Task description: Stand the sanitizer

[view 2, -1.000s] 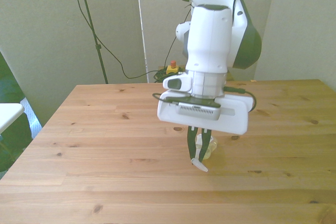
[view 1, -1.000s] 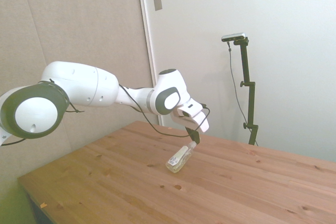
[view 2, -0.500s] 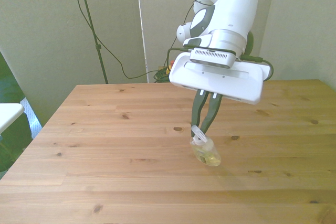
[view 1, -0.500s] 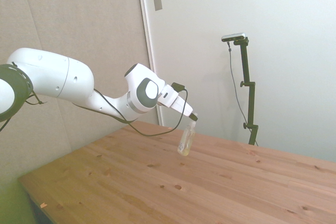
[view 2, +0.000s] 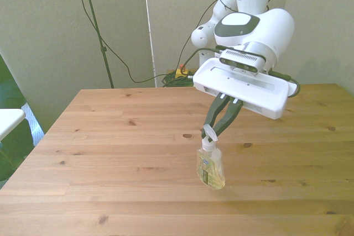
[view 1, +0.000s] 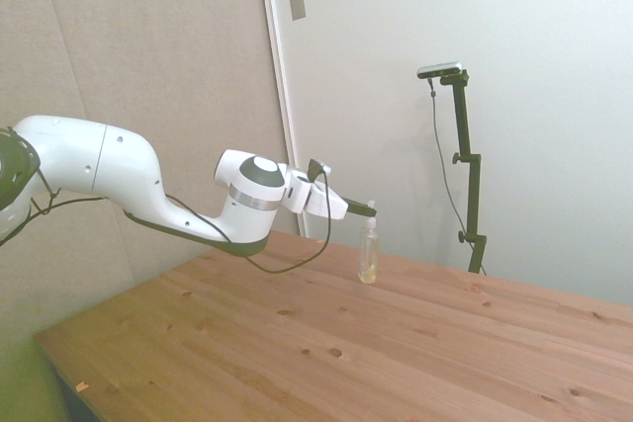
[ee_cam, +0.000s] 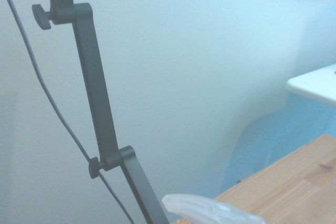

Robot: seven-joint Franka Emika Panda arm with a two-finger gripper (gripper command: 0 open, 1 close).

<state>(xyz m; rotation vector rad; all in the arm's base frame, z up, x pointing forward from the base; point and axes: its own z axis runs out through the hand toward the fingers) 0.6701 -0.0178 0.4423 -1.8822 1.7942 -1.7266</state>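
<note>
Sanitizer (view 2: 211, 168) hung nearly upright above the table (view 2: 110, 136), my gripper (view 2: 211, 132) pinching its white pump top. I judged a sideways tug on letting go could tip it, since the bottle is slim and top-held.

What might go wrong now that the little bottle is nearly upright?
The fingers grip only the bottle's pump top, high above its base, so it could pivot or slip. In the front view it looks slightly tilted; released like that, it might topple onto the table. Opening sideways could also nudge it over.
</note>
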